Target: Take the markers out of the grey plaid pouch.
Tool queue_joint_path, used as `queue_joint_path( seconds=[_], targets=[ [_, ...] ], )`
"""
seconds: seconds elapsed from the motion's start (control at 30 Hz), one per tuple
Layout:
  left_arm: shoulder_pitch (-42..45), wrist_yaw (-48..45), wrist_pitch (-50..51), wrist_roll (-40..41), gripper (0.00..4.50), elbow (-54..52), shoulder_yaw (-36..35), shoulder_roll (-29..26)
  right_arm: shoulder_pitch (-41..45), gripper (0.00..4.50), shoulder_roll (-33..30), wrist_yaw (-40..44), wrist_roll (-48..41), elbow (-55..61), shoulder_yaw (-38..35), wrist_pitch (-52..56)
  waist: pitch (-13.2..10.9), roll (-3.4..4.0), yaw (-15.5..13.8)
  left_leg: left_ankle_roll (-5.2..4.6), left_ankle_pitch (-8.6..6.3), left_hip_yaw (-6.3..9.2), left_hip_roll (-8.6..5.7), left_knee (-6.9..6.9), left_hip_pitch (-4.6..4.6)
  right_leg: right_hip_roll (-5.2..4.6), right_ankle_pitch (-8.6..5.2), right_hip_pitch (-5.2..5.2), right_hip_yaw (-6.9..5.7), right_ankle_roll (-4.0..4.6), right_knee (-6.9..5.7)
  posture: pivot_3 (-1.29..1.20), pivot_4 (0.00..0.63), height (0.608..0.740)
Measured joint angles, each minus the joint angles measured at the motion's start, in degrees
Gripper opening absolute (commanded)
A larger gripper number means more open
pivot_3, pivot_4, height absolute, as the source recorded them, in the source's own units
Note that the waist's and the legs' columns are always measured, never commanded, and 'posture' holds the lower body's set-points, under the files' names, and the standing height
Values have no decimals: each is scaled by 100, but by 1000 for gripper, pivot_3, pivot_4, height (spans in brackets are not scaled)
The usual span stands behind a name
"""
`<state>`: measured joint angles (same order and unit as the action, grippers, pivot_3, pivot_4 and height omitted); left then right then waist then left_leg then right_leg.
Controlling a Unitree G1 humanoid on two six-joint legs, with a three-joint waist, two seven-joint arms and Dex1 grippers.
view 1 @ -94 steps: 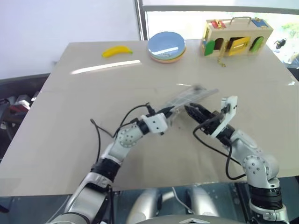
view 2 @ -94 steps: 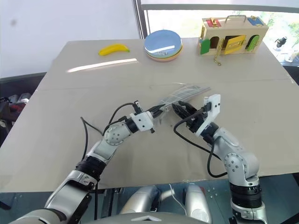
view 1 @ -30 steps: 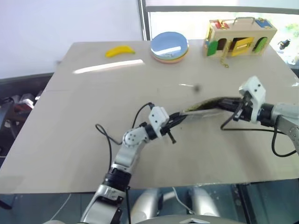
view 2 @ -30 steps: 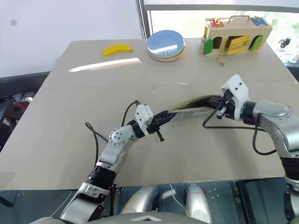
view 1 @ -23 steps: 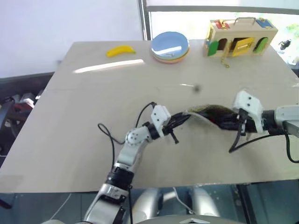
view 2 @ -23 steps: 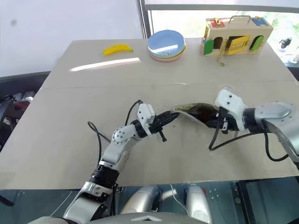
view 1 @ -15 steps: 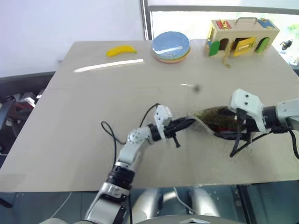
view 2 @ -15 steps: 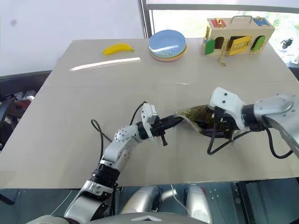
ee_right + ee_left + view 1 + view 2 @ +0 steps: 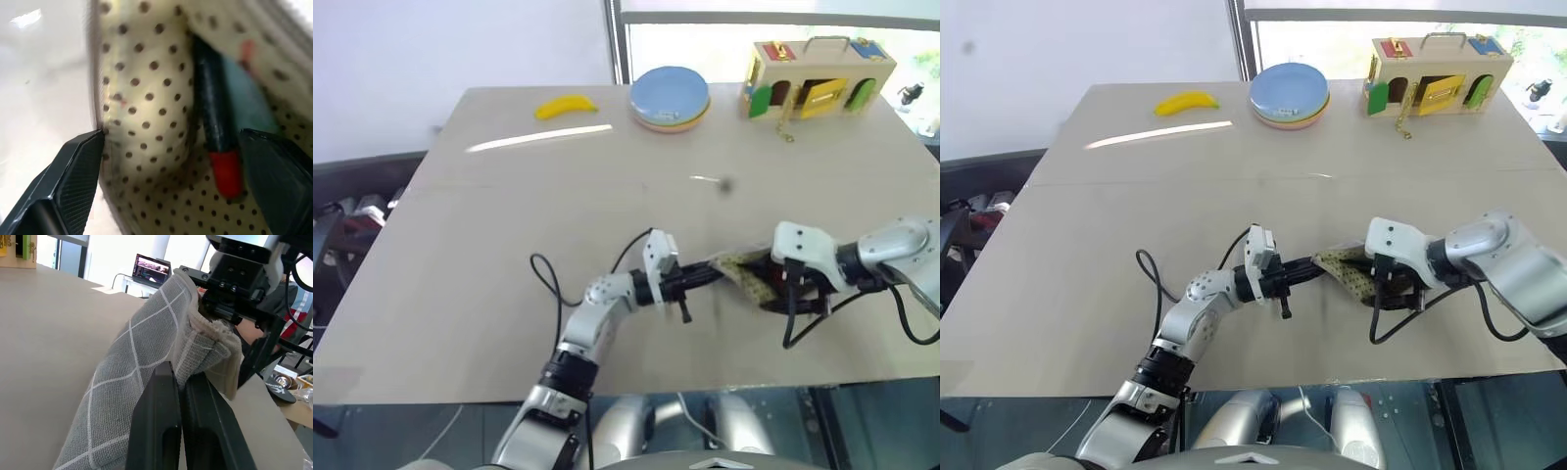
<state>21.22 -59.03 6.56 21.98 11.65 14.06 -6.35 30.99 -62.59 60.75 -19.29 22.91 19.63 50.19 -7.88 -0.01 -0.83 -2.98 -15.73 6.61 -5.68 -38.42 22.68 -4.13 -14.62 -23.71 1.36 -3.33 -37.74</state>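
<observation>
My right pincer is spread wide, one finger outside the grey plaid pouch and the other over its dotted lining, right at the open mouth. Inside the pouch lies a dark marker with a red end. My left pincer is clamped tight on the pouch's opposite edge. The pouch hangs between both pincers above the table, well apart from the wooden toy box at the far edge.
</observation>
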Motion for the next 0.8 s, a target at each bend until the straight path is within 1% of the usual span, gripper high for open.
queue_joint_path(
  seconds=[0.07,0.13,0.2,0.33,0.47,0.57,0.67,0.7,0.73,0.8],
  targets=[
    [-1,-65,12,5,0,32,-11,-5,15,4422,78,-63,-6,-138,-108,63,0,0,1,0,0,0,0,0,0,0,0,0,0,0,1,0,150,740],
    [-3,-124,45,10,0,41,-33,-18,17,4422,314,-254,-68,-335,-415,238,0,-1,4,0,0,-1,0,1,0,0,0,0,2,0,-1,0,150,740],
    [-3,-201,53,12,0,77,-72,-47,15,4422,574,-444,-266,-496,-850,510,0,0,1,0,0,1,0,2,0,0,0,-1,1,0,-2,0,150,740],
    [37,-331,60,29,0,159,-83,-55,-58,4422,760,-725,-615,-575,-1608,986,0,-1,-9,0,0,6,-2,2,4,-2,0,0,-3,0,3,0,150,740],
    [154,-401,177,81,0,267,-186,-25,-154,4422,1434,-1257,-899,-771,-2325,1353,1,-1,2,0,0,6,-2,1,3,-1,0,-1,-1,1,-3,0,150,740],
    [234,-482,356,154,0,309,-236,-10,-415,4422,1604,-1523,-819,-823,-2251,1251,0,0,3,0,0,4,-3,1,4,-1,0,-3,-1,0,-4,0,150,740],
    [325,-584,741,368,0,312,-286,-7,-447,4422,1558,-1541,-578,-669,-1798,923,0,0,21,0,0,2,-3,0,4,0,0,-5,1,0,-6,0,150,740],
    [345,-609,866,467,0,295,-293,7,-447,4422,1484,-1497,-457,-594,-1596,763,0,1,20,0,0,2,-3,0,4,0,0,-5,0,0,-7,0,150,740],
    [358,-637,1044,566,0,264,-296,19,-444,4422,1267,-1405,-284,-510,-1299,556,0,2,18,0,0,2,-3,0,4,0,0,-7,0,0,-8,0,150,740],
    [381,-702,1389,768,0,213,-322,7,-388,4422,924,-1212,-42,-387,-943,323,-1,2,10,0,0,4,-3,-1,5,0,0,-6,-4,0,-5,0,150,740]
  ],
)
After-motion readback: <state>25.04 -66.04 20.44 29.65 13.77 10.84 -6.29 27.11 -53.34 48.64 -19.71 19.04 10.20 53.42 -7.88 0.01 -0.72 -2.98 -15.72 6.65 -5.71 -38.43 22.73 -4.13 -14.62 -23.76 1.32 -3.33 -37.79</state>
